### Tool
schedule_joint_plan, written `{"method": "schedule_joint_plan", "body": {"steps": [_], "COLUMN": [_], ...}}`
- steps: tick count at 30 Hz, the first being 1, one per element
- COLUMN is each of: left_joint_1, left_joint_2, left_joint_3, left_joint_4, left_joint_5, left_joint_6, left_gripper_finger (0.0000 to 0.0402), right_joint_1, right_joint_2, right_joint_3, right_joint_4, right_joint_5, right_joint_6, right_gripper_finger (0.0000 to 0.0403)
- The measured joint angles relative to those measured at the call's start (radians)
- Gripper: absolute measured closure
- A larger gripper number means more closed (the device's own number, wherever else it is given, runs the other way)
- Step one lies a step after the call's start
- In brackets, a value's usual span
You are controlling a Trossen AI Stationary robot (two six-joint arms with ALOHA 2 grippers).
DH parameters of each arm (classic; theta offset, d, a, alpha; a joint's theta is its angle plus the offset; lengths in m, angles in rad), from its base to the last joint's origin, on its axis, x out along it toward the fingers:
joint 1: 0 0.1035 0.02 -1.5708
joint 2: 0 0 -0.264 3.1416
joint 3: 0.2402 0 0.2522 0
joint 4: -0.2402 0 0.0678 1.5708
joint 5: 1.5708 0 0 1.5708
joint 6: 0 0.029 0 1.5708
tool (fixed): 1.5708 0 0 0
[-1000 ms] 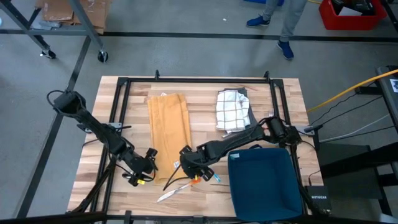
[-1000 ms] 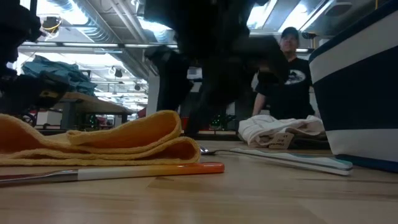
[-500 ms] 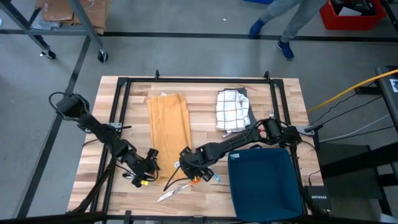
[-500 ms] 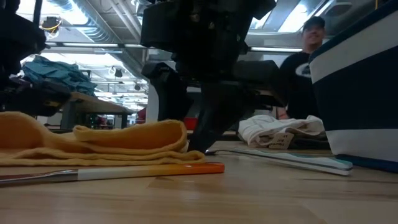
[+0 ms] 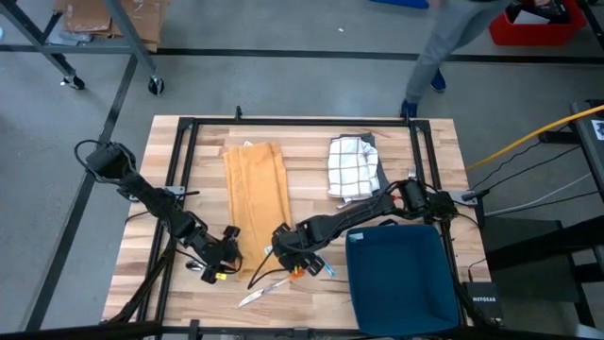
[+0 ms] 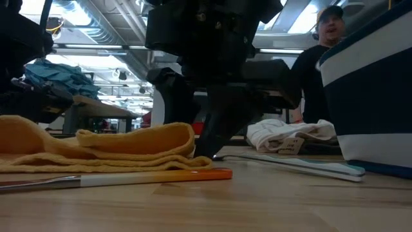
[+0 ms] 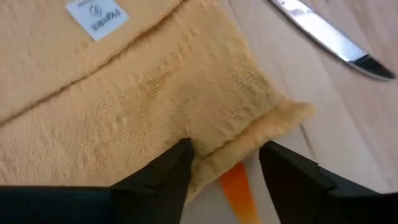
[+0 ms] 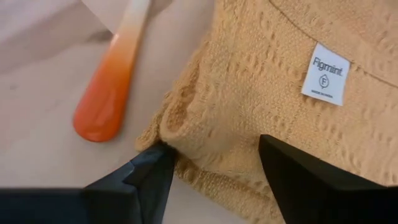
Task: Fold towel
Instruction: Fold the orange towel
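Left claw (image 7: 222, 163) narrowing, towel (image 8: 298, 93) label probably "Figmint"

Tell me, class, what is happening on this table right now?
Two dark robot arms are working on a long orange-yellow woven towel lying on the wooden table. The left claw and the right claw each stand open around a near corner of the towel, one on each side. Neither has closed on the cloth yet. A white checked cloth, a dark blue bin and orange-handled cutlery lie nearby.
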Motion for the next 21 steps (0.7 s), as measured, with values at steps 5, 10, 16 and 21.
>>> {"method": "schedule_joint_plan", "body": {"steps": [5,10,16,21], "left_joint_1": [0.0,0.0,0.0,0.0], "left_joint_2": [0.0,0.0,0.0,-0.023], "left_joint_3": [0.0,0.0,0.0,-0.001], "left_joint_4": [0.002,0.002,0.001,-0.007], "left_joint_5": [0.043,0.067,0.073,0.077], "left_joint_6": [-0.067,-0.114,-0.199,-0.269], "left_gripper_finger": [0.0276,0.0338,0.0395,0.0395], "right_joint_1": [0.001,0.002,0.002,0.002], "right_joint_2": [0.002,0.002,0.002,0.003], "right_joint_3": [0.0,0.0,0.001,0.028], "right_joint_4": [-0.002,0.003,0.004,-0.021], "right_joint_5": [-0.031,-0.031,-0.031,-0.03], "right_joint_6": [0.004,0.093,0.218,0.271], "right_gripper_finger": [0.0236,0.0335,0.0382,0.039]}}
